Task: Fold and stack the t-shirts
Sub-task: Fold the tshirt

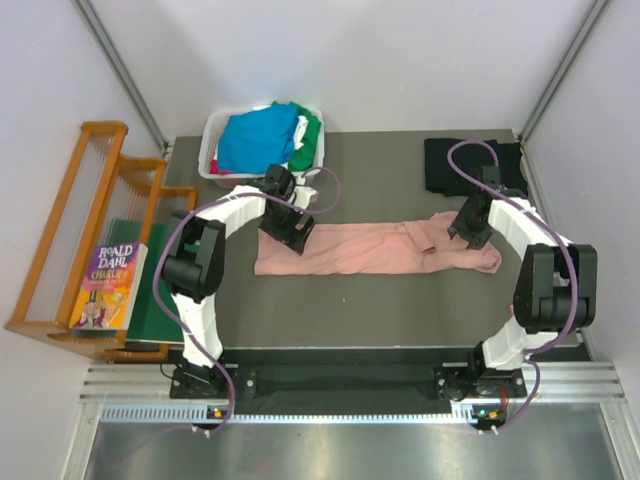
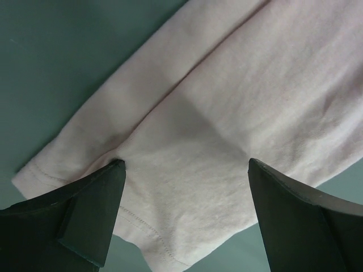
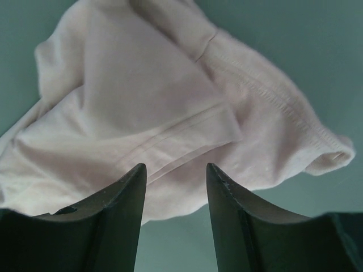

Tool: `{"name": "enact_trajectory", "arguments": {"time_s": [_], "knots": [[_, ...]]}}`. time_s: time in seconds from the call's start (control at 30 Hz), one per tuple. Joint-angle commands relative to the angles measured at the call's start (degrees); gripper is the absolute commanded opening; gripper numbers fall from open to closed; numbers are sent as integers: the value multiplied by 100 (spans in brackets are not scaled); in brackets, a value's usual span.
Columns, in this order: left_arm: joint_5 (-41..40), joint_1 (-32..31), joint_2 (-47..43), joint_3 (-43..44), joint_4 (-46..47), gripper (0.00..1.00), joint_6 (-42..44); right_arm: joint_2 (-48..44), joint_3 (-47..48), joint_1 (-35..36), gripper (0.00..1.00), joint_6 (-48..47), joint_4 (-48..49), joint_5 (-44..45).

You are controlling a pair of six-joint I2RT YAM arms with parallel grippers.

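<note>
1. Pink shirt [image 1: 370, 250] lies in a long strip across mid table [image 1: 380, 310], probably laid out for end-to-end folding.
2. Left gripper [image 1: 297, 235] over left end, jaws wide, empty; right gripper [image 1: 468, 232] over bunched right end, half-open, empty.
3. Black shirt [image 1: 445, 165] far right corner; basket [image 1: 213, 150] far left.

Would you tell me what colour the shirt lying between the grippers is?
Dusty pink; the t-shirt shows best in the top view.

White walls [image 1: 350, 60] — wooden rack [image 1: 104, 131] at L.

Basket [image 1: 209, 155] blocks far left — mat [image 1: 380, 310] free before pink shirt [image 1: 350, 250].
</note>
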Motion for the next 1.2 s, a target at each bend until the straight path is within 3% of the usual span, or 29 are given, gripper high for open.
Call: {"name": "enact_trajectory", "arguments": {"time_s": [0.0,0.27,0.6,0.87,1.17], "knots": [[-220,181,24,-188,309,93,123,216,11,-288,47,-154,242,295],[-624,243,-214,-1225,766,93,273,797,46,-535,46,-198,488,49],[-703,16,-521,-1691,485,91,255,1438,537,-421,46,-268,470,-452],[-598,-64,-1030,-2385,283,90,475,2255,1408,229,45,-488,128,-671],[-361,-152,-1312,-2553,-314,87,712,2950,2418,827,45,-559,-223,-848]]}}
